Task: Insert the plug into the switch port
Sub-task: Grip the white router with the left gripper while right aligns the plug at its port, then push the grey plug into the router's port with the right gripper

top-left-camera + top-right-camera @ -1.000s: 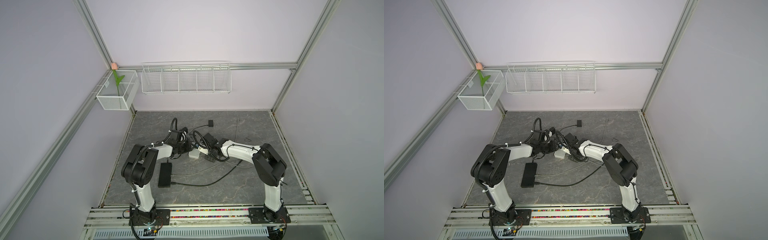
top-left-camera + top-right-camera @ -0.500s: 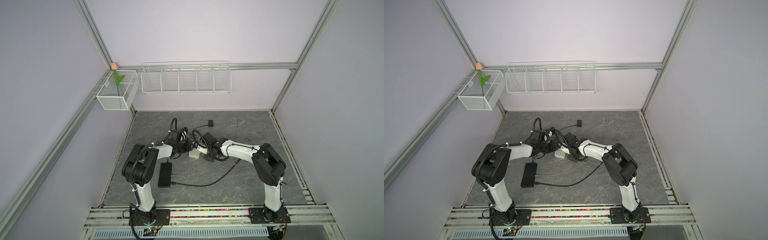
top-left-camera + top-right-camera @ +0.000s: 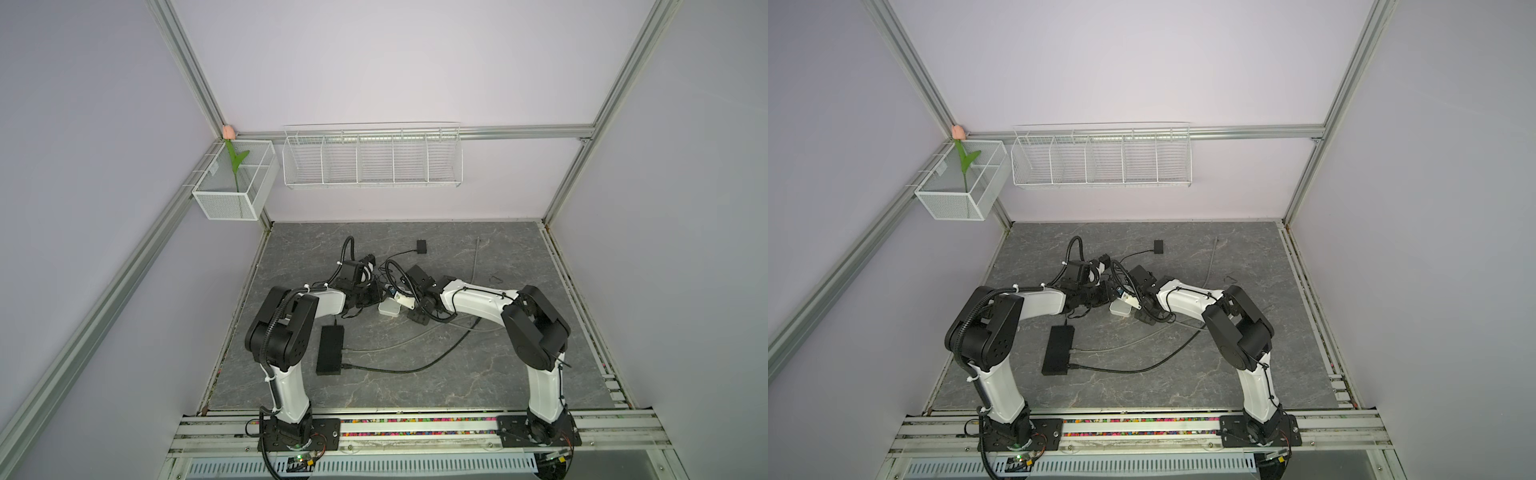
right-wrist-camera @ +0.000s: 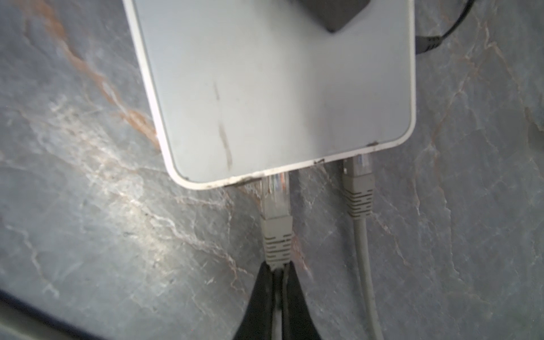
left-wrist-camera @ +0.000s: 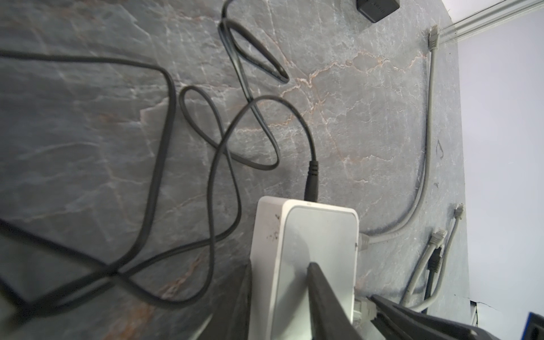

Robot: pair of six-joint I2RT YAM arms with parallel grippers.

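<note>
A white switch (image 3: 389,308) (image 3: 1120,308) lies mid-table between both arms. My left gripper (image 5: 279,266) is shut on the switch (image 5: 321,235), with one finger against its side and the other on its top face. My right gripper (image 4: 277,266) is shut on the boot end of a grey plug (image 4: 276,232). The plug's clear tip (image 4: 275,184) reaches in under the switch's (image 4: 279,88) edge. The port itself is hidden beneath that edge. Beside it, a second grey plug (image 4: 357,188) sits in the same edge.
A black power brick (image 3: 330,350) lies front left of the switch, trailing black cables (image 3: 415,365). A barrel connector (image 5: 312,179) enters the switch's far side. Loose grey cables (image 5: 428,132) and a small black adapter (image 3: 422,246) lie further back. Wire baskets (image 3: 372,158) hang on the wall.
Both grippers stay at the switch with hardly any movement. The black cable loop above them has shifted slightly.
</note>
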